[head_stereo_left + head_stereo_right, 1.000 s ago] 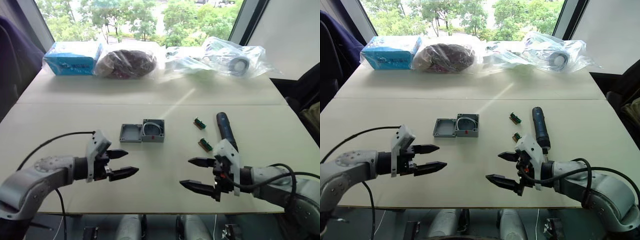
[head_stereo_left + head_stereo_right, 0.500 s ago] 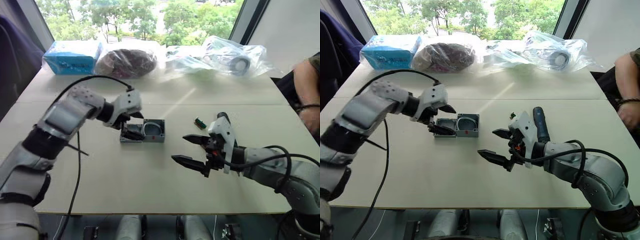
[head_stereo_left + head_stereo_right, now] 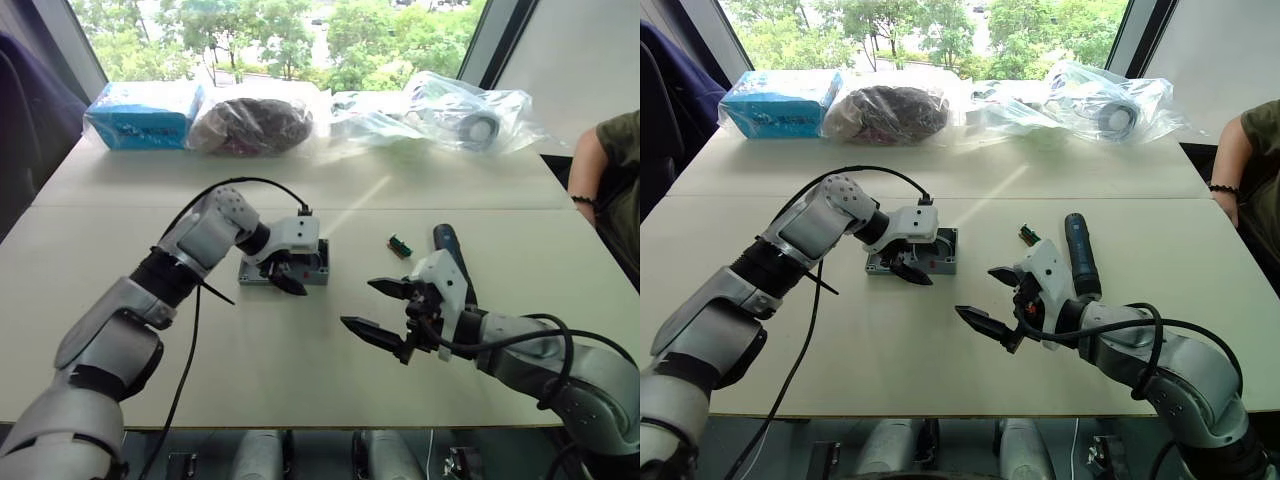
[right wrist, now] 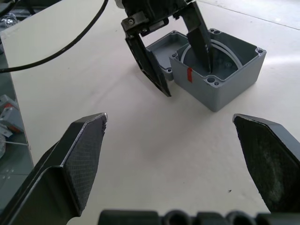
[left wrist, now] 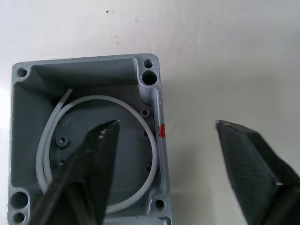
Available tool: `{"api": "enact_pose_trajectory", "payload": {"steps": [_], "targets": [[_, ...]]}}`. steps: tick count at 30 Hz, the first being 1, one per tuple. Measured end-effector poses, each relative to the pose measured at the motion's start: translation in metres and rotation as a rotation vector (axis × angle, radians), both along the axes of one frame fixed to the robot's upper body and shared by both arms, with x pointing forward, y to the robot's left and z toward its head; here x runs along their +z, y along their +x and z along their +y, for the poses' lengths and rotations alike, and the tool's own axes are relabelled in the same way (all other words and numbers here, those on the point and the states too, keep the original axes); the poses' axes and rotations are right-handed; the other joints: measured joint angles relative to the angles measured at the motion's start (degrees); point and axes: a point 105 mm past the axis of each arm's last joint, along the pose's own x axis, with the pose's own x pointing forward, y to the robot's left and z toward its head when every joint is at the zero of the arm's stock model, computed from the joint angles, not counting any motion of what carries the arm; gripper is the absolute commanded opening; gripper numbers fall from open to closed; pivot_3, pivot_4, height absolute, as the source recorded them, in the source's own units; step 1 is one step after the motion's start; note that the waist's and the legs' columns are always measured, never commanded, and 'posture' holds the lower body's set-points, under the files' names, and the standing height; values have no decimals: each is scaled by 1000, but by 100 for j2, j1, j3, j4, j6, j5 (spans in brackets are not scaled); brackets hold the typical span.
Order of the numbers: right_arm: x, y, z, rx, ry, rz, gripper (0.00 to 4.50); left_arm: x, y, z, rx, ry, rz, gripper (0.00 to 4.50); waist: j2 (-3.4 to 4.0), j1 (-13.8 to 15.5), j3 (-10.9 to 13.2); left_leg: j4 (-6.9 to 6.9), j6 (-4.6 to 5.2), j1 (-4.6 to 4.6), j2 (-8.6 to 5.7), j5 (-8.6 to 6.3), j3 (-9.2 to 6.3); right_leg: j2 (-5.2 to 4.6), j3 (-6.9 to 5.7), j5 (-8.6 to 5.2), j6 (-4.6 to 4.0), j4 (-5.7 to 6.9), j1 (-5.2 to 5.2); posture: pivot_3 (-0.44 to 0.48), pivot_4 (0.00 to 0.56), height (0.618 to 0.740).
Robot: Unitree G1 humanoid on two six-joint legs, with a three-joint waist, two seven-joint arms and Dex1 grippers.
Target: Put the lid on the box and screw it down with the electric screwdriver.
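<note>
The grey box stands open-topped at mid-table, a white ring inside it and a red mark on its side. My left gripper is open and straddles the marked wall, one finger inside the box and the other outside. The shallow grey lid lies inside-up against the box's left side, partly behind that gripper. The dark blue electric screwdriver lies to the right. In front of it my right gripper hovers open and empty, facing the box.
A small green-brown part lies between box and screwdriver. A blue carton and several plastic bags line the table's far edge. A person's arm shows at the right edge.
My left gripper moved right from the lid to the box and now straddles its wall. The right gripper shifted slightly. The person's arm has changed position at the right edge.
</note>
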Motion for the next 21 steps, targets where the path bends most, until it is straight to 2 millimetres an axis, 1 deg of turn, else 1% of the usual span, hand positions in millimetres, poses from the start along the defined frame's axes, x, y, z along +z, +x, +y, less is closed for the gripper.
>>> {"api": "enact_pose_trajectory", "payload": {"steps": [1,3,4,5,9,13,16,18,20,21], "targets": [[0,0,0,-1,-1,-3,4500,-1,0,-2,-2,-3,4,1838,0,-3,0,0,0,0,0,0,0,0,0,0,0,1,0,0,150,740],[2,-1,1,-2,-1,-10,4500,-4,1,-4,-4,0,7,921,0,-9,0,1,1,0,2,0,0,1,0,0,0,1,-1,0,150,740],[2,-1,1,-4,-1,-10,4500,-4,1,-3,-6,4,2,608,0,-10,0,1,1,0,2,0,0,2,0,0,0,1,-1,0,150,740],[2,-1,1,-7,-1,-10,4500,-4,2,-3,-6,6,-1,58,0,-11,0,1,1,0,3,0,0,2,1,0,0,1,-1,0,150,740],[2,-1,1,-9,1,-9,4500,-4,4,0,-13,21,-19,24,0,-1,0,6,1,-2,3,-1,-1,3,0,0,0,3,0,0,150,740],[0,-1,-1,-13,2,0,4500,-4,4,-1,-27,25,-30,24,0,-1,0,41,30,-8,9,-18,-1,5,0,0,0,15,4,0,150,740],[-3,-6,-9,-16,0,32,4500,-1,5,-4,-68,-6,-26,24,0,23,0,59,34,-20,9,-20,-2,3,-2,0,0,20,2,0,150,740],[-6,-13,-20,-13,-17,80,4500,12,1,-10,-164,-39,-34,24,-1,40,0,72,36,-38,8,-22,-2,0,-3,0,1,25,-11,0,150,740],[-6,-18,-22,0,-13,102,4500,22,-1,-13,-220,-58,-51,24,0,33,1,73,37,-40,7,-22,-3,-1,-3,0,1,27,-14,0,150,740],[-10,-25,-25,16,-44,131,4500,28,-5,-16,-275,-67,-51,24,5,53,0,72,37,-45,3,-22,-3,-4,-2,-1,1,32,-22,0,150,740]]}}
